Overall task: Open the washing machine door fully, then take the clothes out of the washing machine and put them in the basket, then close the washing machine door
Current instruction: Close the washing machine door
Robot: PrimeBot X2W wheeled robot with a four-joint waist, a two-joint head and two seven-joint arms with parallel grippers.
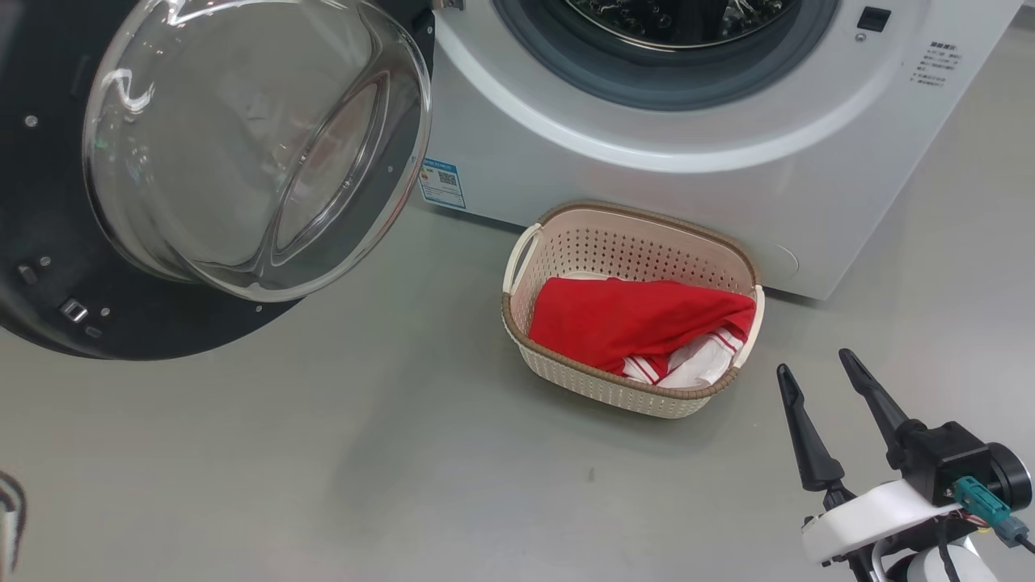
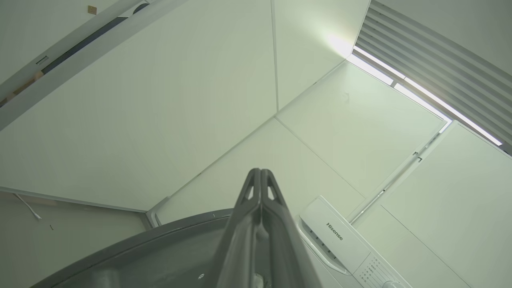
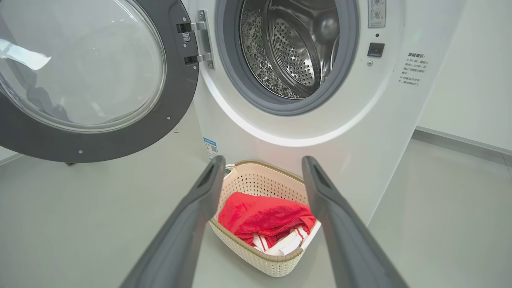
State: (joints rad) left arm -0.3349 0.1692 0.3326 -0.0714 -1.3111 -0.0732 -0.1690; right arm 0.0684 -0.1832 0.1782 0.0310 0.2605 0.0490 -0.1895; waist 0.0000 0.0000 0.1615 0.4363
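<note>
Right, clothes [image 1: 631, 319] in basket [image 1: 647, 212], so we want the door [image 1: 226, 162]: wide open far left, nearer our clenched left gripper [image 2: 260, 171]; right gripper [image 1: 814, 362], spread & empty, well apart.

Red clothes [image 1: 631, 323] with white stripes, cream perforated basket [image 1: 647, 242] rimmed brown, white washing machine [image 1: 687, 170].

We see our left tool [image 2: 260, 174], its two long dark grey fingers [image 2: 242, 230] pressed together, pointing up at white wall panels [image 2: 180, 100]. Just right of the fingers sits the top corner of the big white box-shaped washing machine [image 2: 340, 236], lettered "Hisense", and the grey curved rim of its large round door [image 2: 160, 240] sweeps across the lower left. A slatted white grille [image 2: 440, 56] lines the upper right corner.
</note>
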